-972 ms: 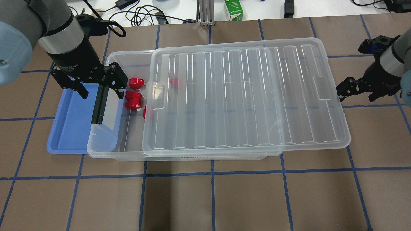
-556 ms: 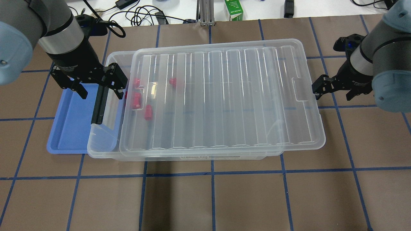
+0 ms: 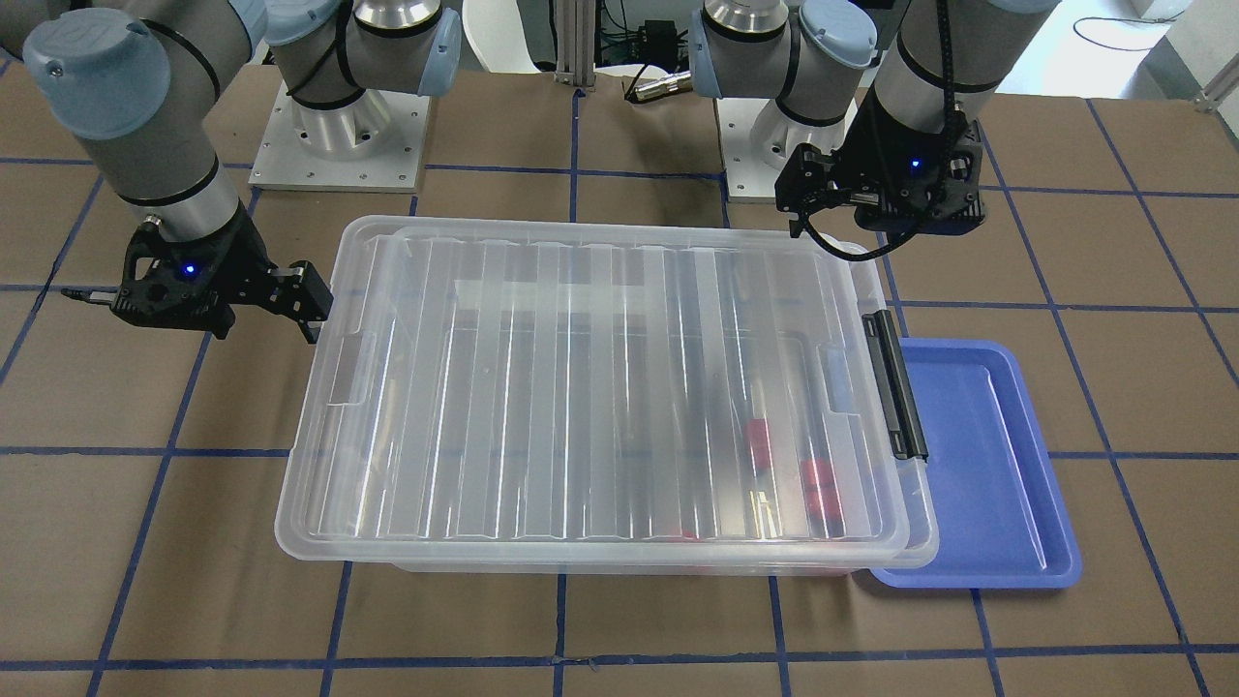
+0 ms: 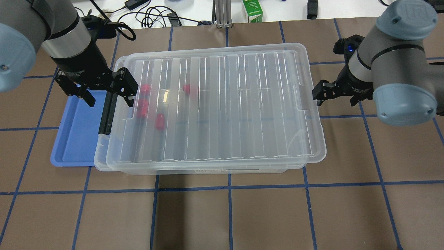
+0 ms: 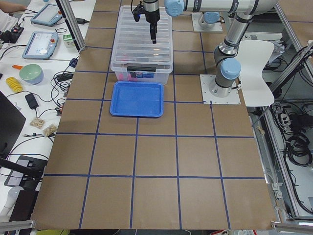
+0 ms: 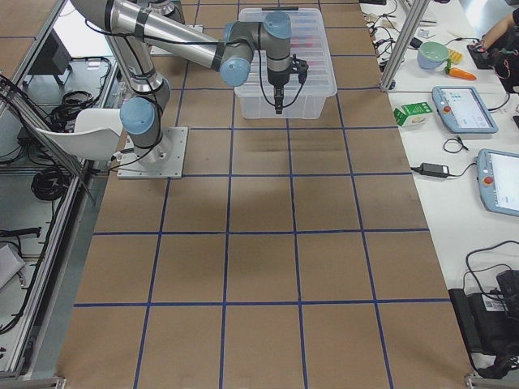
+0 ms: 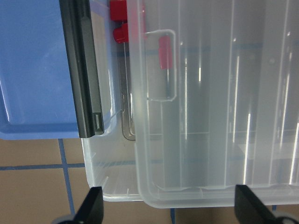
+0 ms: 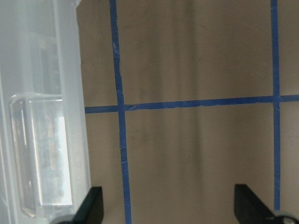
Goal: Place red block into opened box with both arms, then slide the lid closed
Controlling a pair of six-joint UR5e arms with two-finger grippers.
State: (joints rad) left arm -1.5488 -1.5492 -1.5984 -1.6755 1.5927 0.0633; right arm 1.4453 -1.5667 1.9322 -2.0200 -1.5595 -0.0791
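Observation:
The clear box point(image 4: 100, 152) lies mid-table with its ribbed lid point(image 4: 225, 104) over almost all of it. Only a narrow strip shows open at the end with the black latch point(image 4: 105, 111). Several red blocks point(image 4: 143, 107) lie inside, dimly pink through the lid; in the left wrist view, two red blocks point(image 7: 120, 32) sit at the lid's edge. My left gripper point(image 4: 105, 99) hangs open above the latch end, holding nothing. My right gripper point(image 4: 334, 95) is open, one finger against the lid's far short edge point(image 8: 46, 93).
A blue tray point(image 4: 74, 139) lies partly under the box's latch end. Cables and a green carton point(image 4: 252, 10) sit beyond the table's far edge. Brown table with blue tape lines point(image 4: 229, 187) stretches in front of the box.
The lid has slid left across the box, from half off to nearly covering it and the red blocks. My right gripper followed its edge leftward. The left arm held still.

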